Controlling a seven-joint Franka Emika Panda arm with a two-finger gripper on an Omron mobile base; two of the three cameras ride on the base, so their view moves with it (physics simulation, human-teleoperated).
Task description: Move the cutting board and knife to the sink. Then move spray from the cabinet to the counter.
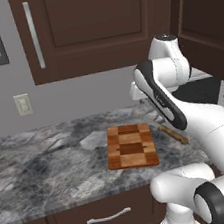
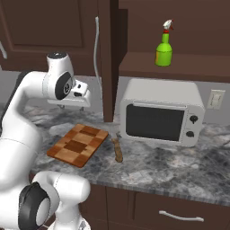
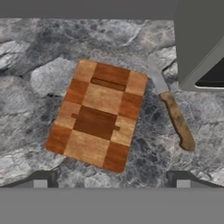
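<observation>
Gripper point(image 3: 112, 181) spread wide, empty, above cutting board point(image 3: 100, 114) at frame centre; risk: knife point(image 3: 171, 109) just beside, descent could nudge it off-grasp.

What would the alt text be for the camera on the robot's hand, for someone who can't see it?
Looking down at a checkered wooden cutting board lying flat on a grey marbled counter, with a wooden-handled knife beside it, not touching. The open gripper hovers above them.
</observation>
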